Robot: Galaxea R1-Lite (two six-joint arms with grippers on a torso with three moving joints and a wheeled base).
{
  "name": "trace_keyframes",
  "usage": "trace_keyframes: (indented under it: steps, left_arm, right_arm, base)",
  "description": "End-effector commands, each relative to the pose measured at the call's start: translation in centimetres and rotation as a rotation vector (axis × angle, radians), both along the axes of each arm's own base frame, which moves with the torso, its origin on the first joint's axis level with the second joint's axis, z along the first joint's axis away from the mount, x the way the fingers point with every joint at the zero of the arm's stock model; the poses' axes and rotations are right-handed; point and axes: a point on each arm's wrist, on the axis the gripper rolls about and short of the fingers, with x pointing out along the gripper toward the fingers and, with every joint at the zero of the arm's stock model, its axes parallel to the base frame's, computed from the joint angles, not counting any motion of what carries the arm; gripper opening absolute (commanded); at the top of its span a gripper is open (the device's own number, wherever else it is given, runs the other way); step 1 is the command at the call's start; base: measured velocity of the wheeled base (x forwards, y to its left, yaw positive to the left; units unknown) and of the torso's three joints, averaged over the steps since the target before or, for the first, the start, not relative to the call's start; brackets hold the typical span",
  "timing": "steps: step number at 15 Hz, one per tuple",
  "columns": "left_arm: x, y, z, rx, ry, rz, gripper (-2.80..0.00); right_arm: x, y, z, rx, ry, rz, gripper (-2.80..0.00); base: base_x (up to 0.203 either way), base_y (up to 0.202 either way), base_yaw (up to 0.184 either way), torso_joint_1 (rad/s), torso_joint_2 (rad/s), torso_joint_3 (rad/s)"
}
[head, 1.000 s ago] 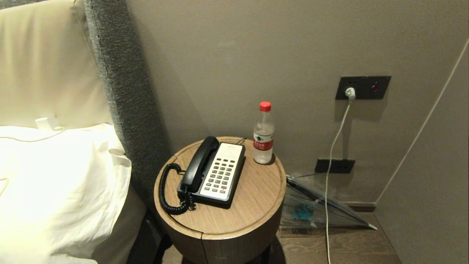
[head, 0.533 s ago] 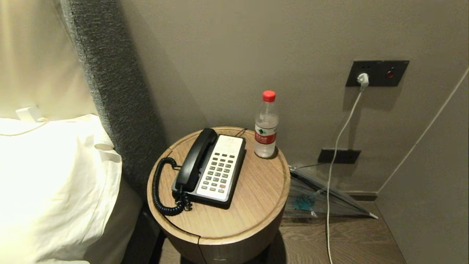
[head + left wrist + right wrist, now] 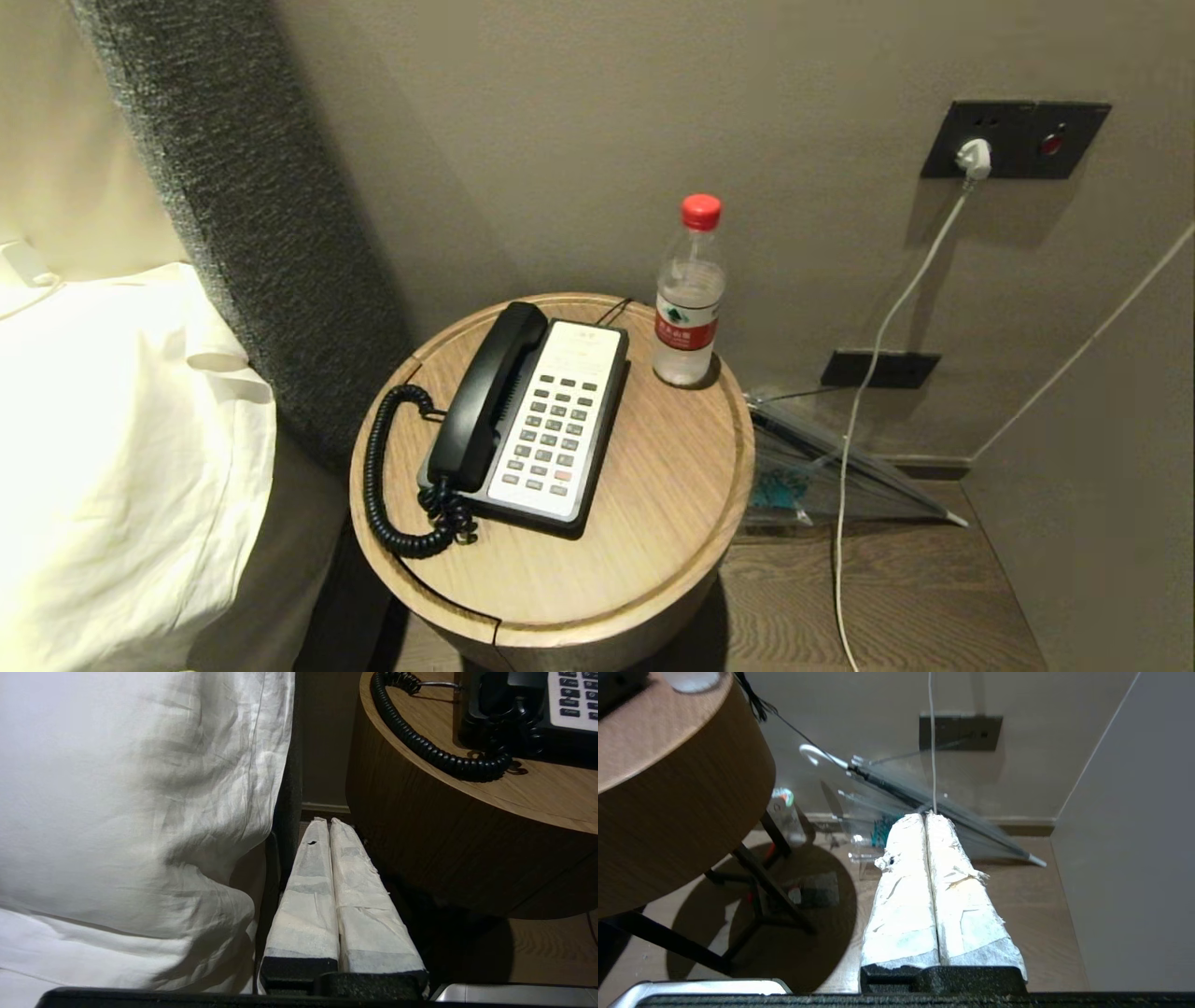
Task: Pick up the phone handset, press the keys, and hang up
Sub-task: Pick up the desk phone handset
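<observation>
Phone handset (image 3: 485, 397) cradled on the phone base (image 3: 551, 425), left of centre on the round side table (image 3: 653, 504).

Near the table's back edge, a red-capped water bottle (image 3: 689, 294), contents hard to judge. Coiled cord (image 3: 392, 476) looping toward the left rim. Below and before the tabletop, left gripper (image 3: 327, 823) and right gripper (image 3: 926, 817) both clenched on nothing. Folded clear umbrella (image 3: 924, 807) on the floor partly hidden behind the table.
</observation>
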Motion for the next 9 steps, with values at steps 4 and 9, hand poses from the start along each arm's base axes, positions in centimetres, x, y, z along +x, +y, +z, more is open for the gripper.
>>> trace_keyframes:
  steps: [4,9]
  left_arm:
    - [-0.01,0.0,0.0,-0.001,0.0,-0.001,-2.8]
    - [-0.01,0.0,0.0,-0.001,0.0,0.0,-2.8]
  right_arm:
    - [-0.04,0.0,-0.05,0.0,-0.006,0.0,-2.8]
    - [-0.04,0.0,-0.05,0.0,-0.006,0.0,-2.8]
  base:
    - [0.0,0.0,0.0,0.001,0.0,-0.198]
    - [0.0,0.0,0.0,0.002,0.0,-0.197]
